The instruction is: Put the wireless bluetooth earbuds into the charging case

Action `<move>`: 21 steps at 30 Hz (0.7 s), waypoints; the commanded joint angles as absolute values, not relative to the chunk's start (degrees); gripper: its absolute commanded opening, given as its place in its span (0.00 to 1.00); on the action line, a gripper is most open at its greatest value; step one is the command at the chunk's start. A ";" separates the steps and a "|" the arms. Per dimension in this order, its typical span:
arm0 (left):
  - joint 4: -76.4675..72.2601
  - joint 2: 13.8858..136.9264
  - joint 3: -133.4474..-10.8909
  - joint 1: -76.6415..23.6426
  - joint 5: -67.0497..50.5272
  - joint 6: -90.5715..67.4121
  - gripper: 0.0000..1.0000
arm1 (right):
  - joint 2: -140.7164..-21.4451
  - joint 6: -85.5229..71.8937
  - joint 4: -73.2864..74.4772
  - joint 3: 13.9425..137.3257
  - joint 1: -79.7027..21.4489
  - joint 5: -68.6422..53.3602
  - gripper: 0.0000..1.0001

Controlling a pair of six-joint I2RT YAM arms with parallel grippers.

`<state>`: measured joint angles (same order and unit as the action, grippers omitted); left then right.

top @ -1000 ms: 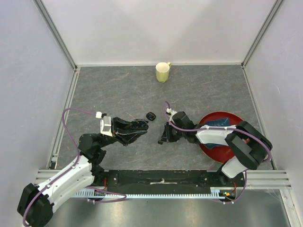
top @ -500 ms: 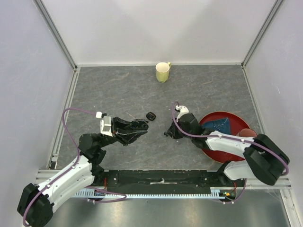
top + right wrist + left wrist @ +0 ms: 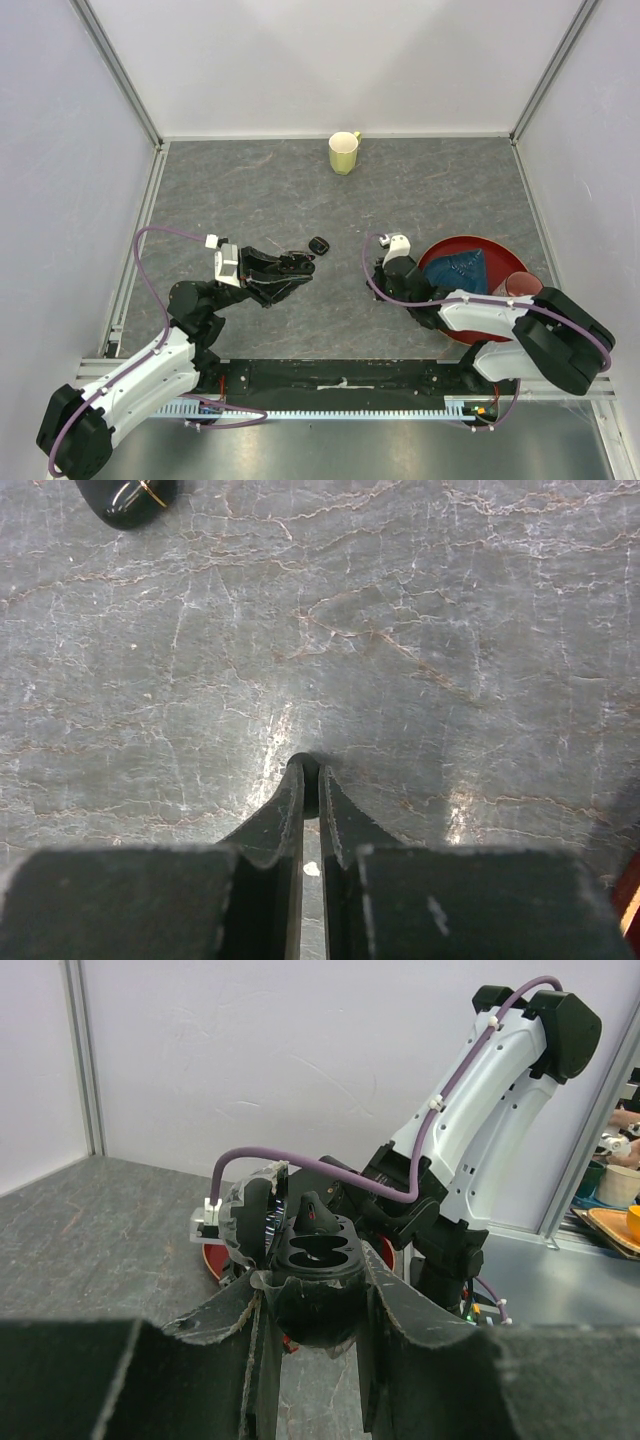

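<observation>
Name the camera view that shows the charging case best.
The left wrist view: the charging case fills the centre, clamped in the left gripper, both sockets visible. The top external view shows only a dark speck at that gripper; the right wrist view misses it.

Mug (image 3: 343, 153) behind earbud (image 3: 319, 245); plate (image 3: 497, 250) right of earbud.

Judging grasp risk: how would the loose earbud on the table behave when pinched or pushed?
The earbud looks glossy and rounded, so it may slip from a pinch. Tiny, it is probably light and would skid if nudged.
</observation>
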<state>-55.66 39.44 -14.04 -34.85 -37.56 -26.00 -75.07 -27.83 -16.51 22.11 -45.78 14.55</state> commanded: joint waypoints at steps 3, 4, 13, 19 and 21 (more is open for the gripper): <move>-56.95 39.11 -14.24 -34.98 -36.56 -24.43 0.02 | -76.90 -26.01 -18.20 22.94 -47.02 17.14 0.16; -57.04 39.11 -14.33 -34.98 -36.48 -24.43 0.02 | -77.69 -26.19 -17.67 23.46 -47.11 16.88 0.17; -56.95 39.29 -14.15 -34.98 -36.56 -24.43 0.02 | -78.40 -27.42 -15.21 24.26 -47.29 15.12 0.20; -56.87 39.20 -14.15 -35.07 -36.47 -24.52 0.02 | -78.05 -27.77 -14.33 25.40 -47.29 12.84 0.20; -56.87 39.20 -14.06 -34.98 -36.47 -24.52 0.02 | -78.13 -27.86 -13.89 26.10 -47.29 11.96 0.20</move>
